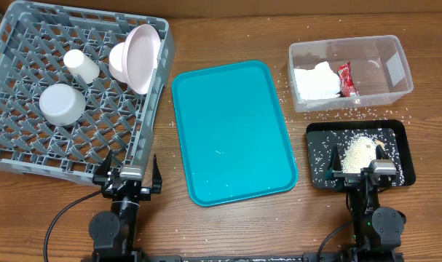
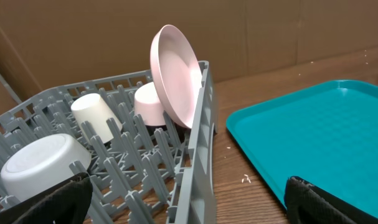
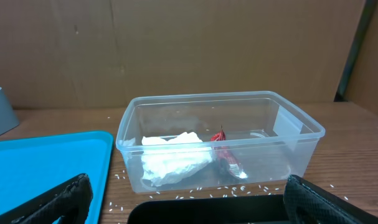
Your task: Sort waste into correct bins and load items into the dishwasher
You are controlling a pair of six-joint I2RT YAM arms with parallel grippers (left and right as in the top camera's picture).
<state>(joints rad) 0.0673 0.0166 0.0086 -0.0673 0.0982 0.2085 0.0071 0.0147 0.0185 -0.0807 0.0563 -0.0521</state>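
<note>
Sitting at bench (image 1: 228, 36) edge, left claw (image 1: 128, 172) and right claw (image 1: 362, 172) spread wide, empty. Cups (image 1: 81, 65), bowl (image 1: 61, 104), plate (image 1: 138, 57) in grey rack (image 1: 145, 127); napkin (image 1: 315, 81), red wrapper (image 1: 345, 80) in clear tub (image 1: 397, 64); rice (image 1: 357, 151) heaped in black tray (image 1: 397, 132).

I'm counting one grey rack (image 1: 17, 65), two cups, a white cup and a small pink cup, one bowl (image 1: 60, 104) and one pink plate (image 1: 145, 49). Also sitting out: one teal tray (image 1: 231, 131), one clear tub (image 1: 392, 65), one black tray (image 1: 395, 138), one napkin (image 1: 315, 80), one red wrapper (image 1: 345, 78), and rice grains (image 1: 359, 151) beyond counting.

table (image 1: 228, 33) | rack (image 1: 31, 44) | teal tray (image 1: 231, 131) | tub (image 1: 387, 69) | black tray (image 1: 403, 138) (rice (image 1: 344, 113) scattered)
</note>
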